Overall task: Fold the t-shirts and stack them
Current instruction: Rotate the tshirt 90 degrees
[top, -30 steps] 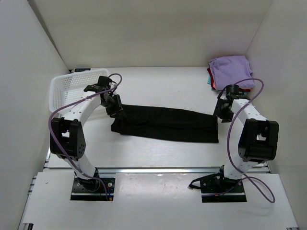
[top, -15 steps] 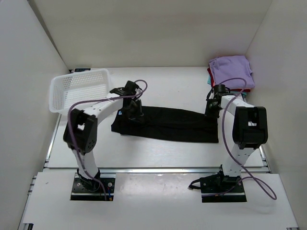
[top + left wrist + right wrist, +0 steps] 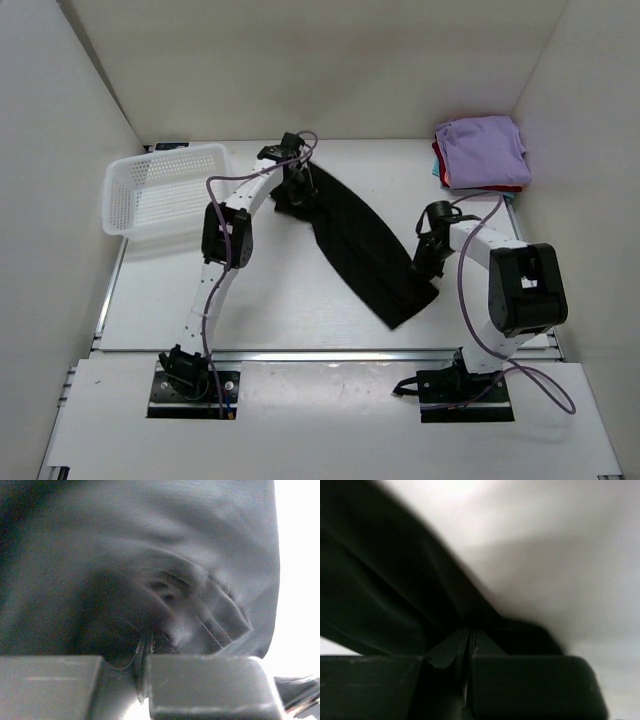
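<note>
The black t-shirt (image 3: 360,240), folded into a long strip, lies diagonally on the table from the far middle to the near right. My left gripper (image 3: 298,188) is shut on its far end; the left wrist view shows bunched black cloth (image 3: 150,580) pinched in the closed jaws. My right gripper (image 3: 425,262) is shut on the shirt's near right edge; in the right wrist view the black cloth (image 3: 395,595) runs into the closed jaws. A folded stack with a lavender tee (image 3: 485,148) over red and teal edges sits at the far right corner.
A white mesh basket (image 3: 160,190) stands at the far left. White walls enclose the table on the left, back and right. The table's front rail (image 3: 330,353) runs along the near edge.
Both grippers have swung the black strip from lying left-to-right into a diagonal. The left end moved far and rightwards; the right end moved nearer and leftwards.
</note>
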Controlling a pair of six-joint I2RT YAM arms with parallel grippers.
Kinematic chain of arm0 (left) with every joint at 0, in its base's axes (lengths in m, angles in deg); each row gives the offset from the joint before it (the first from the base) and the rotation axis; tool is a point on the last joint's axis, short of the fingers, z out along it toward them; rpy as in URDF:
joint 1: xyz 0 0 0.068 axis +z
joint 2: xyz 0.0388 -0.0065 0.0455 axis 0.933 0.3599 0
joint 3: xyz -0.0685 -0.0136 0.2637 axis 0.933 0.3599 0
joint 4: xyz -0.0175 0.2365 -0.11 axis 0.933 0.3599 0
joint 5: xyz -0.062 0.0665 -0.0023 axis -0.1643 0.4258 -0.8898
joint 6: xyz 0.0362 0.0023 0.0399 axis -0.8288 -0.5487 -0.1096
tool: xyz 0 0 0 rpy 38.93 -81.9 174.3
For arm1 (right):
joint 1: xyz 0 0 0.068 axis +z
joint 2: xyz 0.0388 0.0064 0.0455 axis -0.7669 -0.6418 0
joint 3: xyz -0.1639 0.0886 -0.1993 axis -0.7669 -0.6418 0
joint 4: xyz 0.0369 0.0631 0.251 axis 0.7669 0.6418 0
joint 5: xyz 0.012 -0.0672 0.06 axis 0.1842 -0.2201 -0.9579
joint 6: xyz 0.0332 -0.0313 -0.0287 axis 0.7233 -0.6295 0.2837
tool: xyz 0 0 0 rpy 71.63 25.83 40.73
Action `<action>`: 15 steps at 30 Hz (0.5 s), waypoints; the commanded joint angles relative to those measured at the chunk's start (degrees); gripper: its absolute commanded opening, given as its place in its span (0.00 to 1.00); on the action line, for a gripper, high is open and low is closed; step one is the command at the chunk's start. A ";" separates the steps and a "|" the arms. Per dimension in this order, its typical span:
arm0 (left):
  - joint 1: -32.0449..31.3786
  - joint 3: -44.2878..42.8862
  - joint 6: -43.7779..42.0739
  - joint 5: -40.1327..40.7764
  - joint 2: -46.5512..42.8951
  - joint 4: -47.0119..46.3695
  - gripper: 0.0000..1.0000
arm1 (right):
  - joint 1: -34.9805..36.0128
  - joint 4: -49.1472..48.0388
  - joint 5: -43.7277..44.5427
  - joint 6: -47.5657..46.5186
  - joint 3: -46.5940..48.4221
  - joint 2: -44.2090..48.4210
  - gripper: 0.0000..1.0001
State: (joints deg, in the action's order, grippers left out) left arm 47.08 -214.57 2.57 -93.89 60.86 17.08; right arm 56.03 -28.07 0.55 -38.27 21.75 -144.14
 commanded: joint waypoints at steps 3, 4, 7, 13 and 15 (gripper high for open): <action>4.77 -26.15 3.72 -8.73 17.58 6.88 0.04 | 9.66 -0.44 -3.65 10.40 -8.50 3.35 0.00; 4.86 -21.97 3.64 -9.63 17.06 5.29 0.02 | 11.34 -2.80 -5.05 11.03 -10.16 3.61 0.00; 4.07 -8.62 3.72 -10.08 10.48 -8.12 0.00 | 19.94 -6.85 -5.42 15.59 -10.79 2.92 0.00; 4.24 -19.16 8.90 -13.67 15.63 -15.46 0.03 | 25.95 -12.83 -6.19 14.04 -10.80 1.15 0.00; 4.94 -20.86 10.40 -16.23 15.21 -17.82 0.08 | 26.47 -13.81 -5.95 11.23 -9.31 1.24 0.00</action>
State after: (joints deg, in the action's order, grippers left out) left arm 51.56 -232.04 10.44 -108.88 75.05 4.20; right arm 81.71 -39.17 -8.61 -24.24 13.68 -140.55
